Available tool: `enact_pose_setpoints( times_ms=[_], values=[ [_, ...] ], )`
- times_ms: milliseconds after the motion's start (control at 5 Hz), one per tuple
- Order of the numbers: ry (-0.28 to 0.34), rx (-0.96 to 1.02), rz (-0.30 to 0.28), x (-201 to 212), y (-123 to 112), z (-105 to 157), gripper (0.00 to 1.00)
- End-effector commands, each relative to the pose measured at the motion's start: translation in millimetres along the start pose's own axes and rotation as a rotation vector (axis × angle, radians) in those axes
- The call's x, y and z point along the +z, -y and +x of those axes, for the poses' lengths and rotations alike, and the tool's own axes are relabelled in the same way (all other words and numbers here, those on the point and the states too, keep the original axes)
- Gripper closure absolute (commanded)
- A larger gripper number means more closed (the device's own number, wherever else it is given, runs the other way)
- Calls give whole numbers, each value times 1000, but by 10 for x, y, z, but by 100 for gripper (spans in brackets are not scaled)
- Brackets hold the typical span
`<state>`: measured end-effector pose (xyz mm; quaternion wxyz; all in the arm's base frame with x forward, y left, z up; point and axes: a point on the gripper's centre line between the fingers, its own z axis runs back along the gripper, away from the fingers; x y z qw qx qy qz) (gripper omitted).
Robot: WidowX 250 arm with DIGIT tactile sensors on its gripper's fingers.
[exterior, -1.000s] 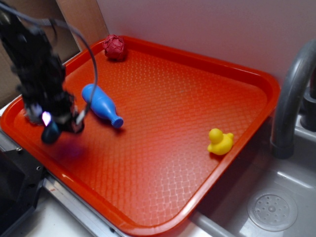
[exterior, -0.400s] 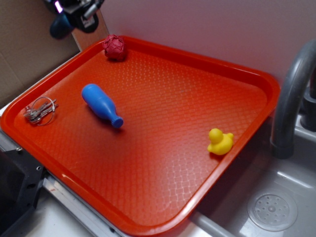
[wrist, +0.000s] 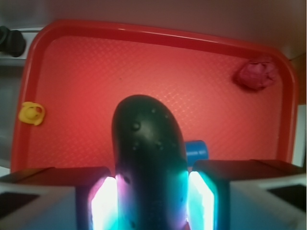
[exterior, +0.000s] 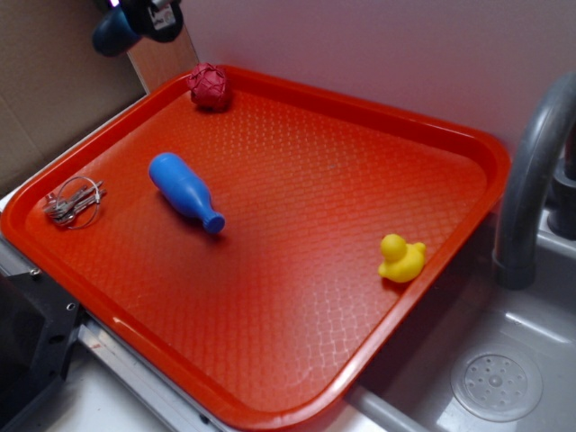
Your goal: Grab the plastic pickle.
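The pickle (wrist: 148,163) is clamped between the lit pads (wrist: 104,203) of the gripper (exterior: 144,13), the jaws closed snugly on its sides. It is held high above the tray's (exterior: 270,90) far left corner, at the top edge of the exterior view. The middle of the tray is left bare; a bottle (exterior: 184,191), keys (exterior: 72,202), a red ball (exterior: 210,85) and a duck (exterior: 401,257) are spread well apart. A faucet (exterior: 531,171) stands beyond the right rim. No writing can be read. Since 0.4 s ago the gripper has shifted slightly upward; nothing on the tray has moved.
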<state>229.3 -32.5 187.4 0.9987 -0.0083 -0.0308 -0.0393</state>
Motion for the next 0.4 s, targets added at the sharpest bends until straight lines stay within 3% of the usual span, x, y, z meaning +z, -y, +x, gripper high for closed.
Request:
enact_pose_setpoints(
  times_ms=[0, 200],
  values=[
    [14, 27, 13, -57, 7, -47, 100],
    [31, 13, 24, -53, 2, -74, 100]
  ],
)
